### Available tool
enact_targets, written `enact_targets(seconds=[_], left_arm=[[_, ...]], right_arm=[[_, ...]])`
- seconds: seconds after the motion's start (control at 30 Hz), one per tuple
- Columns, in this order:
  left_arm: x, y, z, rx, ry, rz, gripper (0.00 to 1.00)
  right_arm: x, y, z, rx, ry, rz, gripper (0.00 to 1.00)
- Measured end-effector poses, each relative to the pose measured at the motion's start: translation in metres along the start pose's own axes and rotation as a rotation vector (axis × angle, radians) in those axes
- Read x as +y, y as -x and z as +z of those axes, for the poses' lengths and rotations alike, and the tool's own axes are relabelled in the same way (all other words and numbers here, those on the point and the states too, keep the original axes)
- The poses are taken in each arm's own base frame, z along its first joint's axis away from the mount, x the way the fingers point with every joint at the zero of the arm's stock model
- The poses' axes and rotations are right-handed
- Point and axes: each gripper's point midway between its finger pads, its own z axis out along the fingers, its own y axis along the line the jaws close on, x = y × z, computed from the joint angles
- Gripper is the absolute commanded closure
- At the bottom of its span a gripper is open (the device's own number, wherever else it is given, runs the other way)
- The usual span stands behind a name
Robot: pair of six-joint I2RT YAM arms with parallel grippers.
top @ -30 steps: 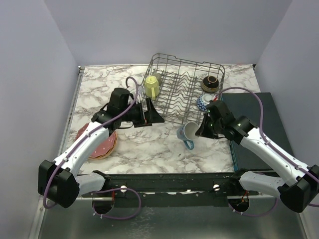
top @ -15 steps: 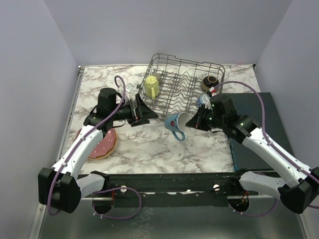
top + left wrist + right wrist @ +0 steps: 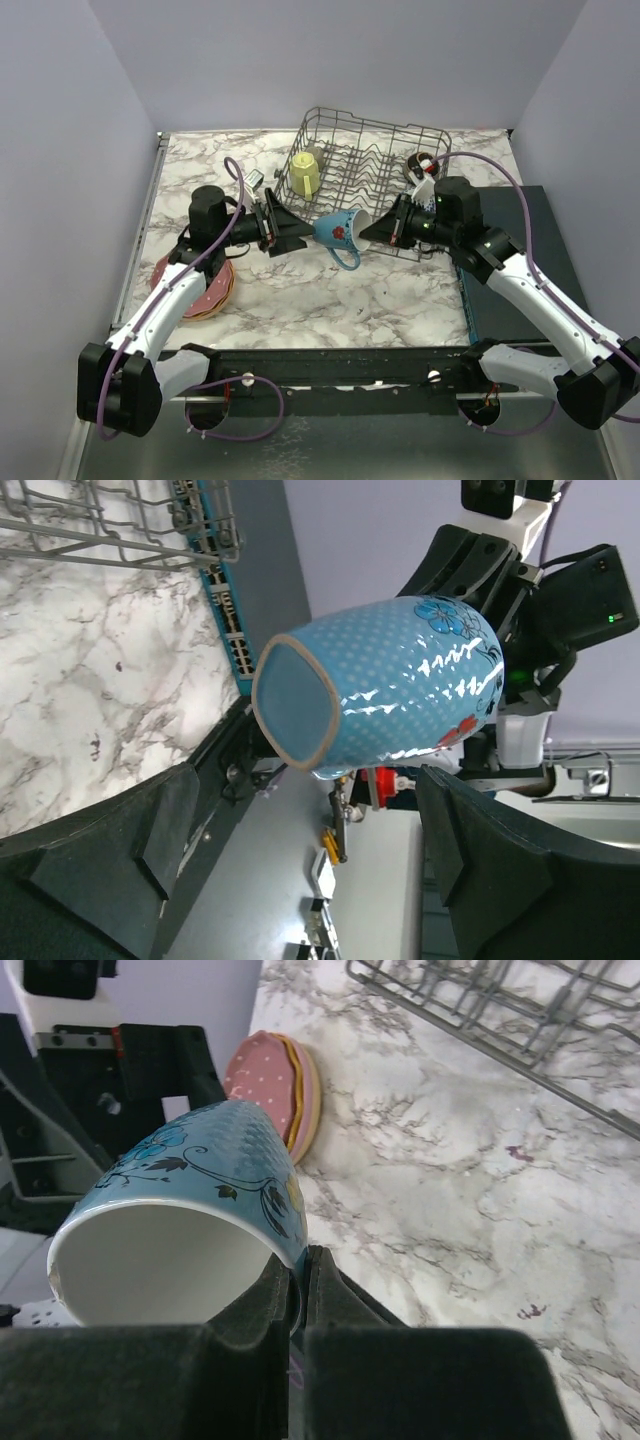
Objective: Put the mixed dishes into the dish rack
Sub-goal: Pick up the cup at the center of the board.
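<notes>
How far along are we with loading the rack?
Done: the yellow mug sits in the rack, and a dark bowl seems to be at its right end. In hand: the right gripper pinches the blue mug by its rim, sideways, toward the open left gripper. Left: that mug and the plates stacked on the table.

We saw a robotics lab cell, plain lilac walls [image 3: 350, 50] around a marble-print desk [image 3: 300, 290], two cabled arms [image 3: 535, 295] bolted at its edge.

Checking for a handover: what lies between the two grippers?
The blue mug, pinched at its rim by the right gripper, base toward the open left gripper; the top view shows it.
</notes>
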Motion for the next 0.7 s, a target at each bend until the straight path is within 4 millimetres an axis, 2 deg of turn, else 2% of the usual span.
enact_targets(seconds=[0.23,0.47,0.7], left_arm=[[-0.018,0.004,-0.001,-0.010,-0.071,-0.007,0.01],[-0.041,0.006,-0.006,-0.021,-0.138,0.012,0.01],[-0.054,0.006,-0.009,-0.030,-0.173,0.021,0.01]], right_arm=[[0.025,0.001,0.001,0.017,0.132,0.005,1.00],[0.037,-0.005,0.004,0.041,0.237,0.031,0.99],[0.048,-0.009,0.006,0.060,0.333,0.053,1.00]])
